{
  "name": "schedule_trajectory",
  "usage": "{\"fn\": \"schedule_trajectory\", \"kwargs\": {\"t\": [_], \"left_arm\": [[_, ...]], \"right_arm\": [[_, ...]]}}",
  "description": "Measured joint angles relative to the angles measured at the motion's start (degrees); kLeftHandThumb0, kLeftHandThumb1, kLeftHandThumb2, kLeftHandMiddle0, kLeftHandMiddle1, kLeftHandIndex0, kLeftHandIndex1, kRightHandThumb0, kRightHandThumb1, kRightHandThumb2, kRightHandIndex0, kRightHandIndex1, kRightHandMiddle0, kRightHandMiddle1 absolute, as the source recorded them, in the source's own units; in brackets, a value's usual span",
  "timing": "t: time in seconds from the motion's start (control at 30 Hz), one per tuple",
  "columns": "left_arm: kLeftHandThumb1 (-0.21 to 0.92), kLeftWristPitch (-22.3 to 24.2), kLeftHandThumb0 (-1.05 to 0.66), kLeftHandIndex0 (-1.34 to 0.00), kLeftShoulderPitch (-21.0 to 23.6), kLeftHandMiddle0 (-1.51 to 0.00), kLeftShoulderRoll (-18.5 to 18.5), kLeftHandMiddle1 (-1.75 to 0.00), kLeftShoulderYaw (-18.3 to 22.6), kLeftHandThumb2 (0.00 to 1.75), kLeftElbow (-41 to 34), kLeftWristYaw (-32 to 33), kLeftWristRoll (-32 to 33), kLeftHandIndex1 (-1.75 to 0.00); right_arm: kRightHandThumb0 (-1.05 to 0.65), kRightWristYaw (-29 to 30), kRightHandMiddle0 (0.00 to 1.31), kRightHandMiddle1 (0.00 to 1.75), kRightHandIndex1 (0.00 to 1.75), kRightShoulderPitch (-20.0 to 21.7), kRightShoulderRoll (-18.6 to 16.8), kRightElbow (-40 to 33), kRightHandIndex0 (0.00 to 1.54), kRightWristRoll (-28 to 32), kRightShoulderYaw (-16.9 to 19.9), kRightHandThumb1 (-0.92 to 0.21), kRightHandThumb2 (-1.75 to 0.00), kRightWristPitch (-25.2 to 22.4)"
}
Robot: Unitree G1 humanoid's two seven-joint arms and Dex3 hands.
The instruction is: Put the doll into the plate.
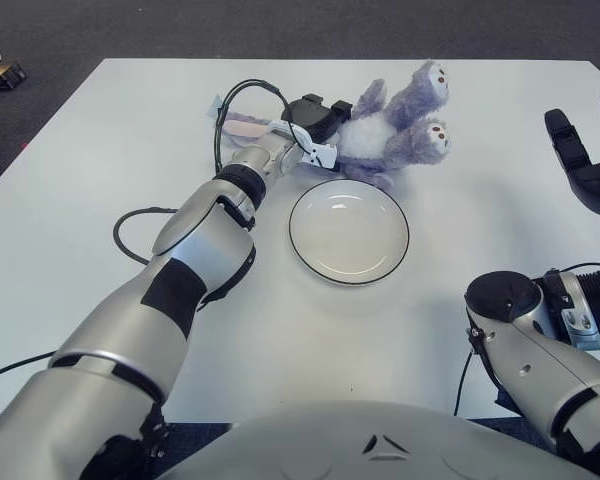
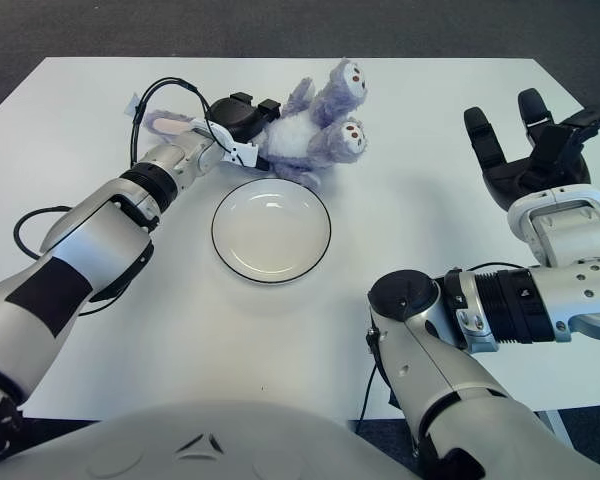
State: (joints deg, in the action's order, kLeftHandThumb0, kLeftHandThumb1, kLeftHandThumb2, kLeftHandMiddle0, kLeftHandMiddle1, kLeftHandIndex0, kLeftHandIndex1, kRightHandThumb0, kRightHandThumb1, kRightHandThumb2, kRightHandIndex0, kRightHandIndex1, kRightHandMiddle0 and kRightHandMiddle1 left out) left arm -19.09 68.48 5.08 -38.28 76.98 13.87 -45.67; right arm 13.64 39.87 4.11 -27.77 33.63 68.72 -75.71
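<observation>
Left hand (image 1: pixel 315 118) grips the purple doll (image 1: pixel 395 130) by its near-left side; doll lies on the white table (image 1: pixel 130 140), just beyond the empty plate (image 1: pixel 349 231). Right hand (image 2: pixel 525 150) hovers far right of the doll, fingers spread, holding nothing. Dark grey carpet (image 1: pixel 280 25) surrounds the table.

The left arm is reaching far forward, stretched nearly straight, its silver forearm angling up toward the far side. The left hand (image 1: pixel 315 118) is keeping its black fingers shut around a soft load, wrist rolled slightly inward. Over on the right, the right hand (image 2: pixel 525 150) is hovering palm-up with fingers spread upward, holding nothing, elbow folding back sharply.
</observation>
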Motion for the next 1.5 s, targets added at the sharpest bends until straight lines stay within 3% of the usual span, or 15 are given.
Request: {"fn": "schedule_trajectory", "kwargs": {"t": [0.27, 0.5, 0.77, 0.93, 1.1, 1.5], "left_arm": [[0.82, -0.5, 0.0, -0.55, 0.0, -0.63, 0.4, -1.39, 0.5, 0.31, -0.1, -0.5, 0.3, -1.13], [0.84, -1.7, -0.01, -0.56, 0.0, -0.64, 1.4, -1.37, 1.2, 0.27, -0.3, -1.7, 0.5, -1.12], [0.85, -3.2, -0.01, -0.57, 0.0, -0.64, 3.3, -1.37, 2.1, 0.24, -0.5, -2.8, 0.5, -1.11], [0.72, -4.7, 0.0, -0.55, 0.0, -0.65, 4.9, -1.39, 2.7, 0.48, -0.8, -2.7, 0.5, -1.19], [0.58, -6.5, 0.0, -0.45, 0.0, -0.62, 6.2, -1.49, 4.1, 0.8, -1.0, -2.8, 1.6, -1.41], [0.53, -7.1, 0.0, -0.4, 0.1, -0.6, 7.5, -1.52, 6.5, 0.91, -2.0, -5.0, 4.0, -1.53]], "right_arm": [[-0.62, -6.5, 0.35, 0.32, 0.01, -14.3, -0.1, 12.8, 0.64, -8.4, -16.1, -0.92, -0.7, 17.4], [-0.63, -11.8, 0.34, 0.3, 0.02, -18.0, 1.9, 26.3, 0.66, -12.3, -25.7, -0.92, -0.67, 30.4], [-0.65, -11.7, 0.32, 0.28, 0.01, -18.4, 2.4, 28.9, 0.66, -11.6, -29.5, -0.92, -0.63, 34.8], [-0.65, -10.7, 0.31, 0.28, 0.01, -18.4, 2.4, 29.0, 0.66, -11.0, -30.7, -0.92, -0.63, 35.5], [-0.66, -10.0, 0.32, 0.28, 0.01, -18.4, 2.6, 29.2, 0.67, -10.2, -31.6, -0.92, -0.62, 36.0], [-0.66, -10.2, 0.32, 0.3, 0.02, -18.4, 4.2, 31.7, 0.69, -9.2, -33.4, -0.92, -0.6, 38.8]]}}
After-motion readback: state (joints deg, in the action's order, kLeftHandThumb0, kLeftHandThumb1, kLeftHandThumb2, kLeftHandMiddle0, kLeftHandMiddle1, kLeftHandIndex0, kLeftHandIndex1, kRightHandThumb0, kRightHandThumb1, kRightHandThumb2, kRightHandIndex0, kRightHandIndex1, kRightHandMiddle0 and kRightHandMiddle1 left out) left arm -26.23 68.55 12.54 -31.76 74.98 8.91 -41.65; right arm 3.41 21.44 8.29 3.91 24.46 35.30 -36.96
